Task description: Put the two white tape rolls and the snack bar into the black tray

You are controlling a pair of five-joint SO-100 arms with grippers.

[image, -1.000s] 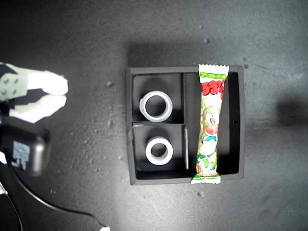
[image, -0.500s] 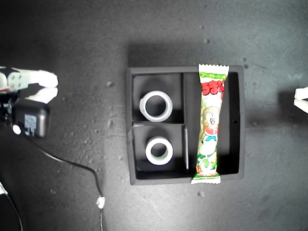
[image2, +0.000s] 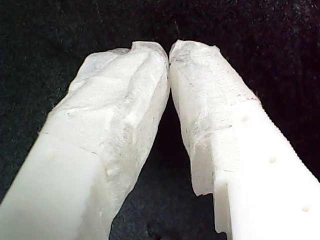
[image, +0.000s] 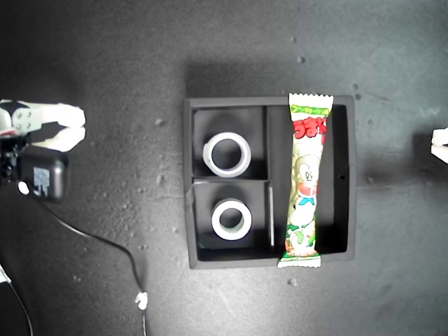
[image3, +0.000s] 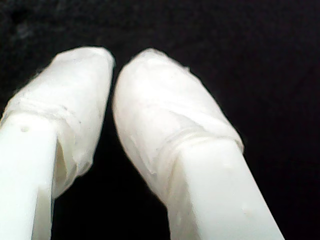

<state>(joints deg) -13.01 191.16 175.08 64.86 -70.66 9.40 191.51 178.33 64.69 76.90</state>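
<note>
The black tray (image: 188, 183) sits at the middle of the exterior view. One white tape roll (image: 227, 155) lies in its upper small compartment and the other white tape roll (image: 232, 219) in the lower one. The snack bar (image: 306, 182) lies along the long compartment, its crimped ends over the rim. One arm's white gripper (image: 78, 126) is at the exterior view's left edge, far from the tray. A second white gripper tip (image: 440, 145) peeks in at the right edge. My first gripper (image2: 170, 50) is shut on nothing, and so is my second gripper (image3: 114, 60). Both see only black surface.
A black camera module (image: 42, 181) rides on the arm at the exterior view's left. Its thin cable (image: 105, 245) trails across the dark table to a small white connector (image: 141, 301) near the bottom edge.
The arm at the exterior view's left has pulled back toward that edge, dragging its cable. A white gripper tip has come into sight at the right edge. Tray, rolls and bar are unmoved.
</note>
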